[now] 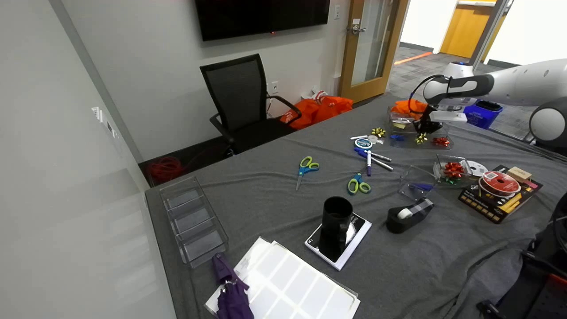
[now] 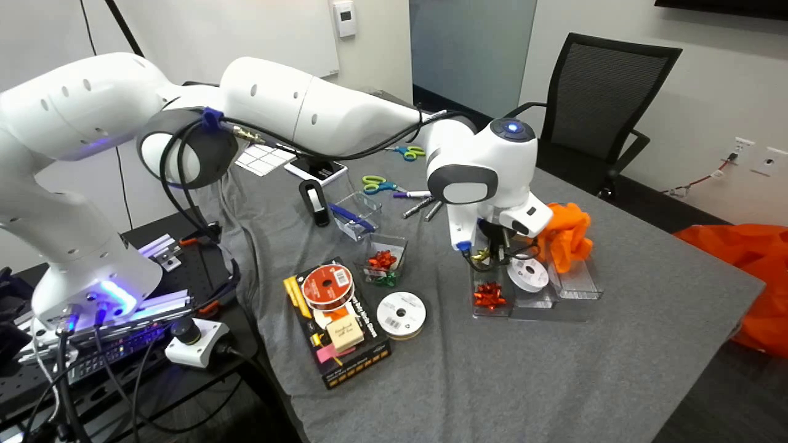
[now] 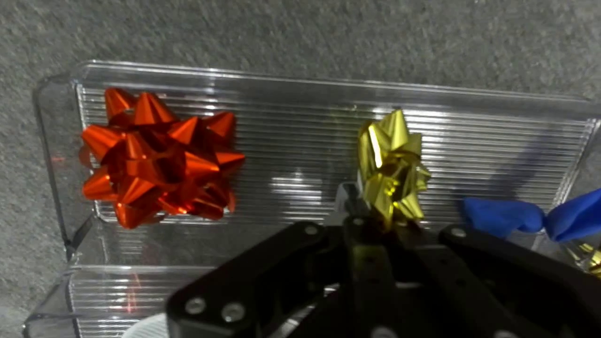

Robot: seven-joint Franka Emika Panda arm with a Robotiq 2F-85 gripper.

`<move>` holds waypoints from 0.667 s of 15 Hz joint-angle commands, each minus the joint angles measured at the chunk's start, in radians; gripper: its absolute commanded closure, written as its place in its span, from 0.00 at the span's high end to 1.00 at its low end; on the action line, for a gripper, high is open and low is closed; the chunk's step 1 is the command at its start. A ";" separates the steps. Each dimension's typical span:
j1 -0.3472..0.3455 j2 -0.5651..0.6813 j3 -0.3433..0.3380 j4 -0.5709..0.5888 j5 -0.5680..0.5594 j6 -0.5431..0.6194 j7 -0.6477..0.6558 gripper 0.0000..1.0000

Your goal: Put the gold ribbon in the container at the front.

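Black pincer (image 3: 384, 219), clamped on the gold bow (image 3: 392, 169), holds it within the outline of the clear tray (image 3: 291, 117); whether it touches bottom I cannot tell. A red bow (image 3: 157, 164) lies at the tray's end; a white spool (image 2: 520, 279) sits near.

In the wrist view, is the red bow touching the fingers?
No, the fingers are closed on the gold bow, and the red bow lies apart, to their left.
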 commanded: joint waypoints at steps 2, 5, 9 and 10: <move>-0.013 -0.021 0.009 0.016 0.002 -0.062 -0.029 0.01; -0.020 -0.058 0.015 0.003 0.006 -0.127 -0.047 0.01; -0.032 -0.106 0.018 -0.012 0.010 -0.228 -0.079 0.01; -0.036 -0.118 0.018 -0.016 0.010 -0.251 -0.090 0.01</move>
